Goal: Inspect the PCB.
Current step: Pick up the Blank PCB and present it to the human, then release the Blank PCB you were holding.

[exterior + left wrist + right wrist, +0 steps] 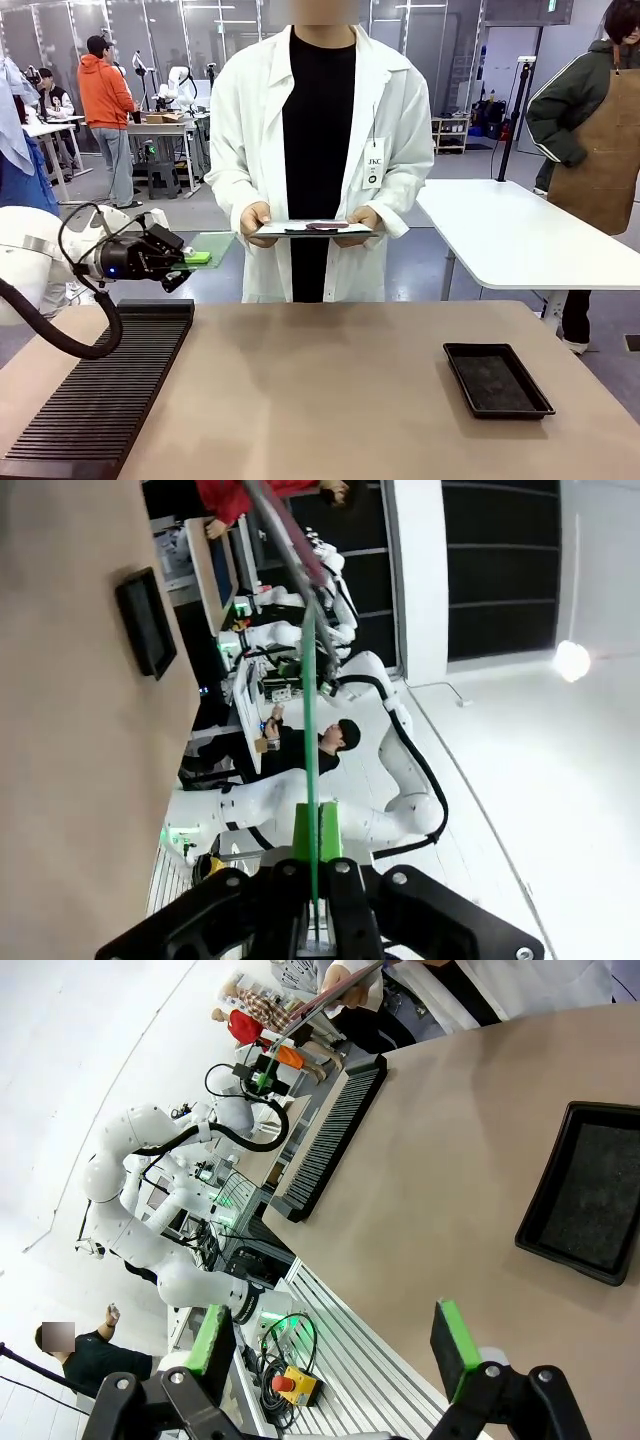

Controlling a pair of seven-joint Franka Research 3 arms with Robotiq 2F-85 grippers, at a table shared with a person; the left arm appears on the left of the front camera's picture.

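The PCB [215, 245] is a thin greenish board held flat in the air at the table's far left, in front of the person. My left gripper [195, 259] is shut on its near edge. In the left wrist view the PCB [310, 720] shows edge-on as a thin green strip rising from between the green pads of my left gripper [316, 845]. My right gripper [333, 1345] stands open above the table's near side with nothing between its fingers. The person holds a white-papered clipboard [315, 229] in both hands at waist height.
A long black slotted rack [100, 390] lies along the table's left side, below my left arm. A shallow black tray [497, 378] sits at the right, also seen as the tray [590, 1205] in the right wrist view. Bare tabletop [320, 390] lies between them.
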